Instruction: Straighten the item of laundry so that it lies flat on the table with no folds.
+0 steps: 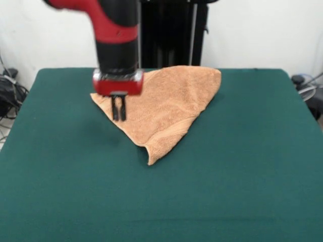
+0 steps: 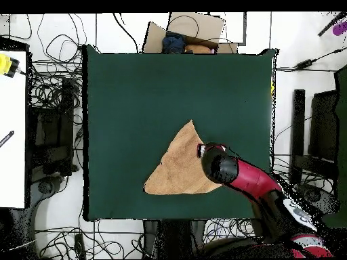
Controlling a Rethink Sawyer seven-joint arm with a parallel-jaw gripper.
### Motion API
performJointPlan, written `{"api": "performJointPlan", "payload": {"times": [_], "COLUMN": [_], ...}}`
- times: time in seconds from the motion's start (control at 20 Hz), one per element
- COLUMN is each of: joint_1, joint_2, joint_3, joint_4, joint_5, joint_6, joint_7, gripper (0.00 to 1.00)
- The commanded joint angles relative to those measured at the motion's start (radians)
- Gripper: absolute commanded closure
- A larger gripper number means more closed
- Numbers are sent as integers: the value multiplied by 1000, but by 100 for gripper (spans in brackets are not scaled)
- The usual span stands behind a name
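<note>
Folded towel (image 1: 164, 108), gripper (image 1: 119, 115) above it

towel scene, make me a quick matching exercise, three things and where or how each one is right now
Things:
1. towel
2. gripper
3. table

States:
A. dark green, mostly bare
B. folded into a triangle, point toward the front camera
C. over the towel's edge, fingers close together

Pairs: 1-B, 2-C, 3-A
</note>
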Motion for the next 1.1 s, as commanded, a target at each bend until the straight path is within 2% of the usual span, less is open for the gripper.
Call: {"api": "performJointPlan", "payload": {"times": [0.05,0.45,0.7,0.75,1.1], "joint_1": [-44,-48,11,16,5], "joint_2": [222,264,244,243,241], "joint_3": [158,157,100,95,102], "joint_4": [-37,-63,-70,-70,-67], "joint_5": [-138,-188,-154,-149,-151], "joint_6": [-91,-90,-67,-62,-45], "joint_7": [52,89,127,130,123], "gripper": [100,100,100,0,0]}}
